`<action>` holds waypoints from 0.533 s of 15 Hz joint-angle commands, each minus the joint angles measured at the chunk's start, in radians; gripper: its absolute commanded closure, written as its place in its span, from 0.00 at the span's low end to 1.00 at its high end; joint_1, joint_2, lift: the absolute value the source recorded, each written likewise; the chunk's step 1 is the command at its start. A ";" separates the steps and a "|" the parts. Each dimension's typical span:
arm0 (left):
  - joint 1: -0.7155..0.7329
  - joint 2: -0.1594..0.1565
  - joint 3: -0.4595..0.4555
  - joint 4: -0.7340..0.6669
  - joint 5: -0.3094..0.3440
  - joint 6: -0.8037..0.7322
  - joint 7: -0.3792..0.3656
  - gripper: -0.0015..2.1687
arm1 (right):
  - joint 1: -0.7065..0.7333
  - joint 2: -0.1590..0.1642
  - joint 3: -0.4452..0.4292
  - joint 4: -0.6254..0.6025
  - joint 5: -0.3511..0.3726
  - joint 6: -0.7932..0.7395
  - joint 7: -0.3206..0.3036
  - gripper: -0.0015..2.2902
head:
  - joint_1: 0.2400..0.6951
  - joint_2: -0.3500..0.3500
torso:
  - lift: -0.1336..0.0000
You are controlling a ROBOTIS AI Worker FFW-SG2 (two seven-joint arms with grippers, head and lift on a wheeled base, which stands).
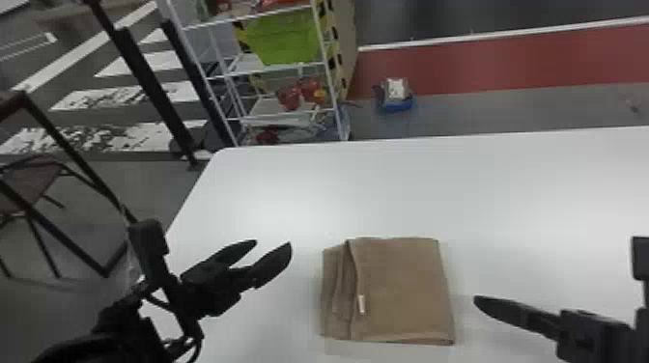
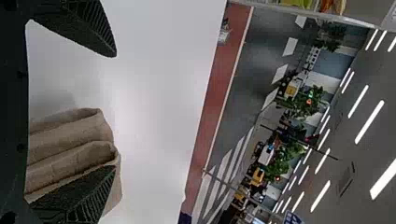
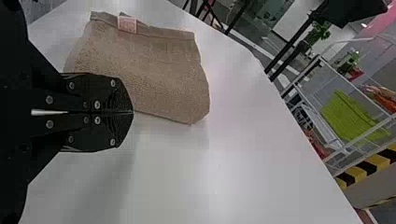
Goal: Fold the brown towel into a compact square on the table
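The brown towel lies folded into a rough rectangle near the table's front, its left side showing stacked, uneven layers and a small white label. Left of it my left gripper stands open, touching nothing. To its right is my right gripper, apart from the cloth. In the left wrist view, the fingers of my left gripper are spread, with the towel's folded layers beyond, partly behind one finger. In the right wrist view, my right gripper is shut with nothing held, and the towel lies beyond it.
The white table extends behind and to both sides of the towel. Past its far left edge stands a wire shelf with a green bin, and a chair is on the floor at left.
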 commanded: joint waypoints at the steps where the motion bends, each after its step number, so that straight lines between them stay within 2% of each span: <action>1: -0.012 0.000 0.008 0.003 -0.003 0.003 0.000 0.01 | 0.071 -0.001 -0.028 -0.094 -0.045 0.063 -0.003 0.65 | 1.00 0.97 | 0.08; 4: -0.016 -0.001 0.008 0.003 -0.003 0.019 0.007 0.01 | 0.182 0.005 -0.032 -0.215 -0.052 0.047 -0.011 0.65 | 1.00 1.00 | 0.08; 6: -0.013 -0.006 0.006 0.003 -0.005 0.031 0.007 0.01 | 0.211 0.005 -0.006 -0.232 -0.052 -0.002 -0.011 0.65 | 1.00 1.00 | 0.08; 8: -0.012 -0.011 0.003 0.002 -0.005 0.031 0.007 0.01 | 0.226 0.005 0.041 -0.226 -0.023 -0.060 -0.017 0.65 | 1.00 1.00 | 0.08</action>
